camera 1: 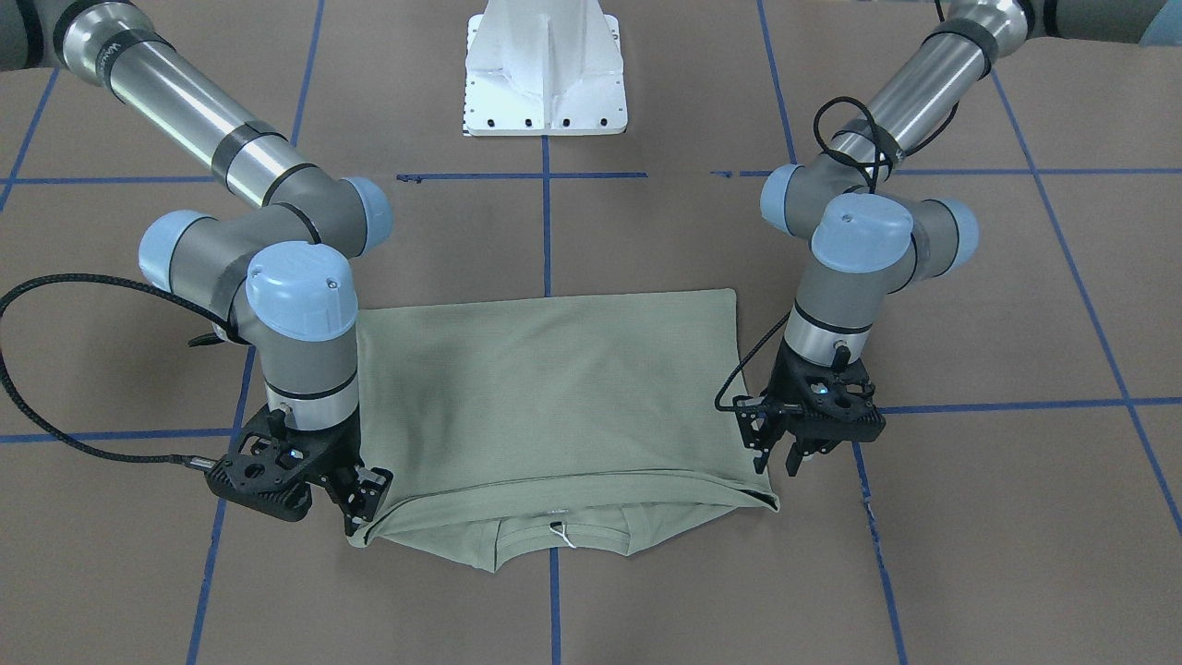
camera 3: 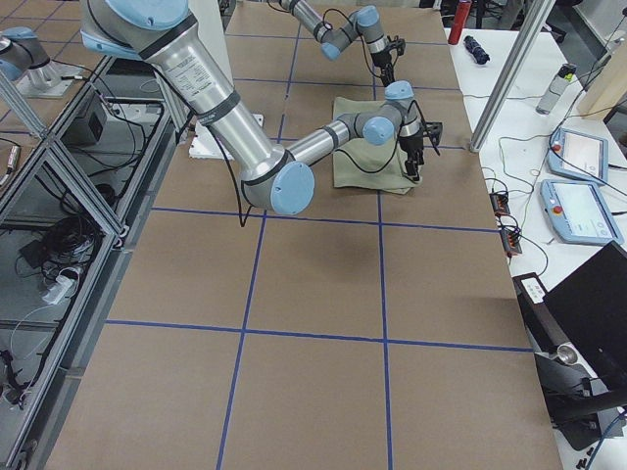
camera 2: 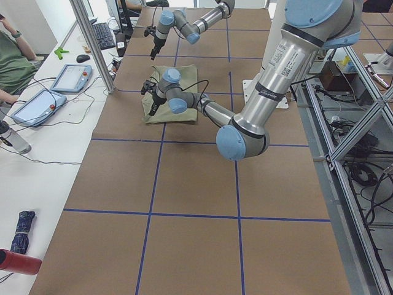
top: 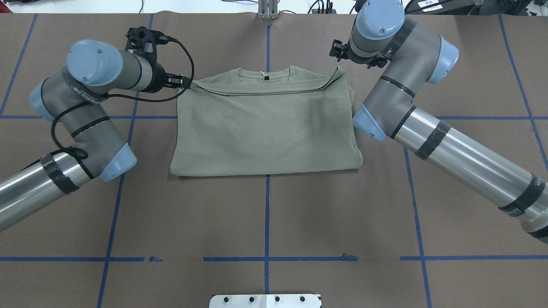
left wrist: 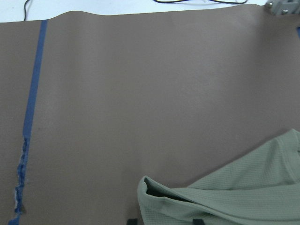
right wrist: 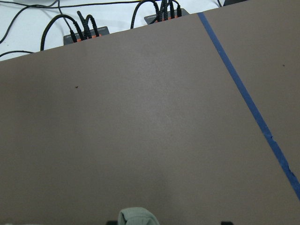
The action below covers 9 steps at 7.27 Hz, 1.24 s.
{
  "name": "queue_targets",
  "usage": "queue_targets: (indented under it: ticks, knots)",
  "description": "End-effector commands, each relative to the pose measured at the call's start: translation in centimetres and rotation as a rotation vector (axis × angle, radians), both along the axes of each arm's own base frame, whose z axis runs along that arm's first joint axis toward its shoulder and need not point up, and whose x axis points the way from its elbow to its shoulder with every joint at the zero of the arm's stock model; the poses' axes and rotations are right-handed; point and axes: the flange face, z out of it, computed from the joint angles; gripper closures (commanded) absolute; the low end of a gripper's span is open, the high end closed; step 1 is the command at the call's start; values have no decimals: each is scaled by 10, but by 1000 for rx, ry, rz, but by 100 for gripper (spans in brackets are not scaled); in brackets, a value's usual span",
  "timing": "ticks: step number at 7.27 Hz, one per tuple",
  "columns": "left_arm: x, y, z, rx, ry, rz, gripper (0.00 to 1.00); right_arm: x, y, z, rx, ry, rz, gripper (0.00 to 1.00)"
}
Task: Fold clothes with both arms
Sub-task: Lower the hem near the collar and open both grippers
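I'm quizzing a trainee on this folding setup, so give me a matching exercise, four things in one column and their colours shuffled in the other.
Things:
1 shirt
2 tape lines
3 pedestal base
4 table covering

Colours:
A white
B brown
C sage green
D blue

Pairs: 1-C, 2-D, 3-A, 4-B

We are finding no text that can be read. We are noting white lettering [top: 83, 96] on the left arm [top: 92, 132] and a printed sticker [camera 2: 285, 69] on its upper tube, both too small to make out.
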Motion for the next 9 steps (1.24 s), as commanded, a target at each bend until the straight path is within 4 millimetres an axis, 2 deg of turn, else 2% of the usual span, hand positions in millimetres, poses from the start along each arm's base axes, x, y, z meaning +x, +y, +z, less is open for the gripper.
queue_targets:
  ticks: [1,2,3,4,5,8,9]
  knots:
    - [-53,79,7,-51,108,53,0,32,22,-8,35,-60,-62,0]
    - [-43,130,16,-141,162,49,1,32,23,-9,34,-64,-58,0]
    - [-8,168,29,-207,209,-20,16,33,24,-11,36,-67,-55,0]
    - [25,191,40,-276,245,-63,28,32,25,-8,33,-64,-56,0]
    - [34,197,45,-299,251,-65,30,33,26,-7,34,-63,-58,0]
    - [43,194,65,-312,238,-70,34,31,27,-6,27,-65,-51,0]
    - [44,194,62,-319,246,-74,40,31,27,-6,28,-64,-50,0]
